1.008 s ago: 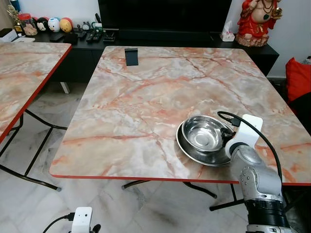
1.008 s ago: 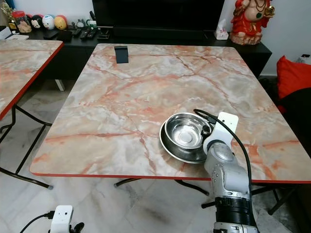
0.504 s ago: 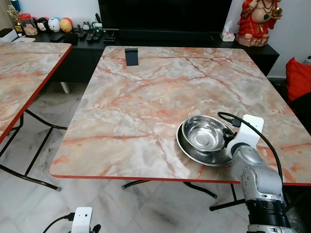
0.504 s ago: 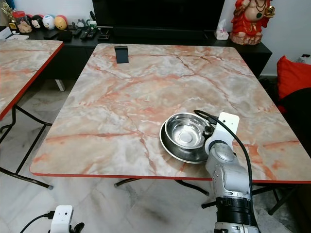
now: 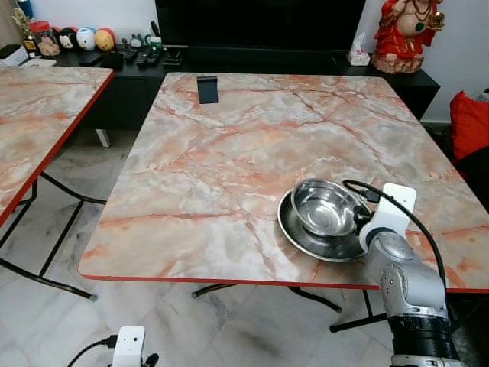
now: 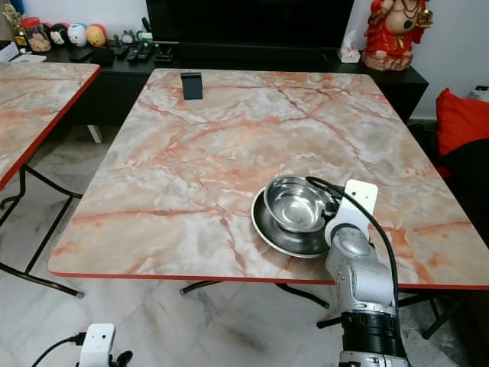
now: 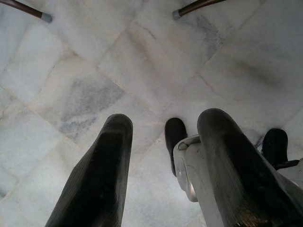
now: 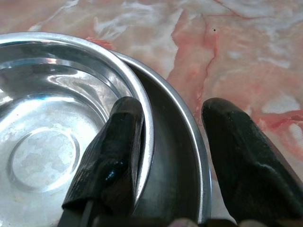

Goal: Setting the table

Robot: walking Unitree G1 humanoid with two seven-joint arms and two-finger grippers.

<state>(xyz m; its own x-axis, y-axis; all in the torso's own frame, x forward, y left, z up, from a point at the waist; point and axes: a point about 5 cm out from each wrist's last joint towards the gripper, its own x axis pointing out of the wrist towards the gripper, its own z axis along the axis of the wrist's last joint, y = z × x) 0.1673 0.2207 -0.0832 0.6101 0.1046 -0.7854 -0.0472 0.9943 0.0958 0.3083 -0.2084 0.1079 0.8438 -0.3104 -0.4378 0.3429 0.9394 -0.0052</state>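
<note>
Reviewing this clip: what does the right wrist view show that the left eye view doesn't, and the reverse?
Right wrist view alone: one black finger inside the steel bowl, the other outside the plate's rim, apart from it.
Left eye view alone: a second table, a dark stand, a red figurine.
Both: bowl nested in the steel plate on the marble table.

A bowl (image 5: 325, 206) sits tilted in a plate (image 5: 317, 233) near the surface's (image 5: 229, 153) front right edge; the right gripper (image 8: 165, 142) straddles their rims; a stand (image 5: 206, 89) sits far back left.
</note>
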